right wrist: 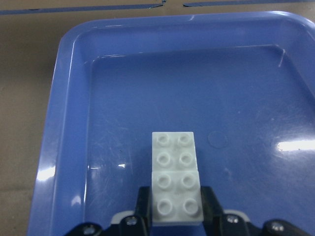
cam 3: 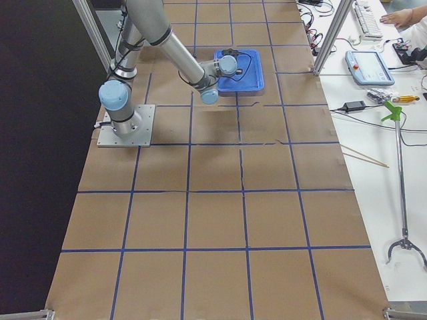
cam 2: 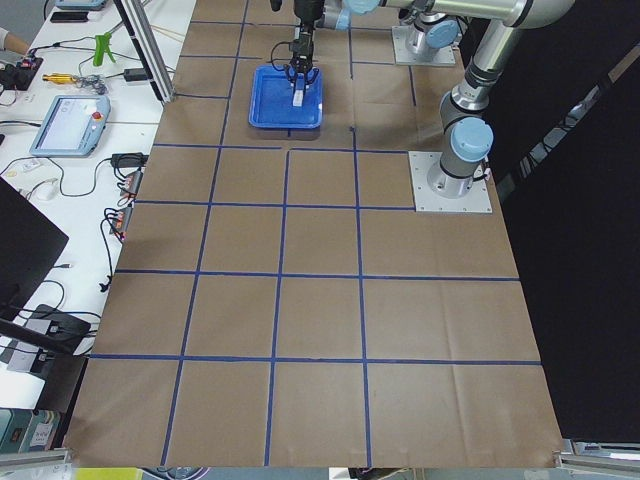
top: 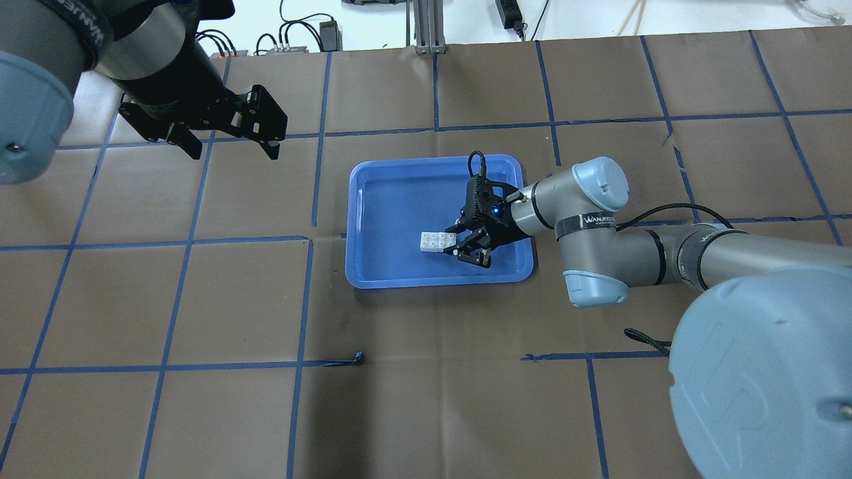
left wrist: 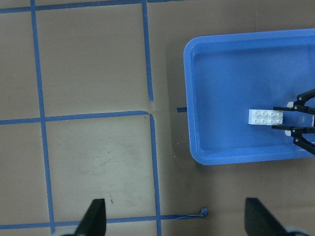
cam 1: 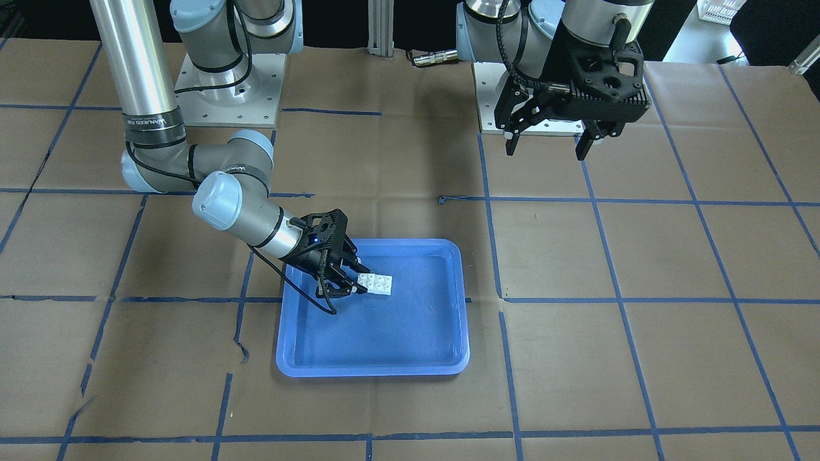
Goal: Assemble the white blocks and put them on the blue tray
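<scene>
**Blue tray: white blocks between the right jaws**

Front-facing view: the blue tray [cam 1: 371, 371] lies mid-table on brown paper [cam 1: 640, 358] gridded with blue tape lines [cam 1: 615, 299]. My right gripper [cam 1: 360, 279] reaches in over the tray's corner, with the white blocks [cam 1: 376, 283] at its tips. The left gripper [cam 1: 548, 150] hangs with its jaws spread wide, well apart from the tray.

Overhead: the blocks [top: 436, 241] sit nearer the robot-side rim, with bare tray floor beyond them and on the side towards the left arm. The right arm crosses the opposite rim.

Left wrist: I look straight down on the paper, the tray's rim [left wrist: 189, 98] and the blocks, studs up, end to end.

Right wrist: the fingers [right wrist: 142, 209] are on both sides of the near brick, and the jaws are opening. The far brick juts out beyond the tips. I cannot tell whether the pair touches the floor.

The side views are too small to add more.
</scene>
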Robot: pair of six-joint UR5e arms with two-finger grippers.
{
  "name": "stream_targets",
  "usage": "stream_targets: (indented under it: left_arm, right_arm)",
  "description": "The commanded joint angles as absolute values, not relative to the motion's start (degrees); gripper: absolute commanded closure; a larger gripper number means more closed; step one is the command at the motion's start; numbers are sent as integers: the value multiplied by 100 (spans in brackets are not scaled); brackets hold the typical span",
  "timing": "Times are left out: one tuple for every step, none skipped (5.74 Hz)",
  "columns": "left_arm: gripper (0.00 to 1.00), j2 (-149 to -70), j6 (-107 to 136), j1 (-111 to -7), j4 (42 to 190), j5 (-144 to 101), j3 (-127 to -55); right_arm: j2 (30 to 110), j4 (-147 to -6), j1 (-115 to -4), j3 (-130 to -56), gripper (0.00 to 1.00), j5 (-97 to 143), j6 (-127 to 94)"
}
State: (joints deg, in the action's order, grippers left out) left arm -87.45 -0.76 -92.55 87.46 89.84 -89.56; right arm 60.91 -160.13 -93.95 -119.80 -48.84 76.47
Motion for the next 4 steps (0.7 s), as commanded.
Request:
stream_targets:
  left_arm:
    - [1,-8745,-70,-9255,8745,8982,-8956]
    - [1,-8745,-70,-9246,8745,8982,-8956]
    - [1,-8745,-70,-9255,8745,8982,-8956]
    - [1,-8745,-70,-9255,8745,8982,-8956]
  right_arm:
    - [6091,-15987,-9396,-11979,49,-4869,7638]
    - [6091,-16013,-9396,-11979,45,-4878,7385]
    - [6091,-16022,-9396,-11979,42,-4878,7339]
    - [6091,-16022,-9396,-11971,37,-4878,7330]
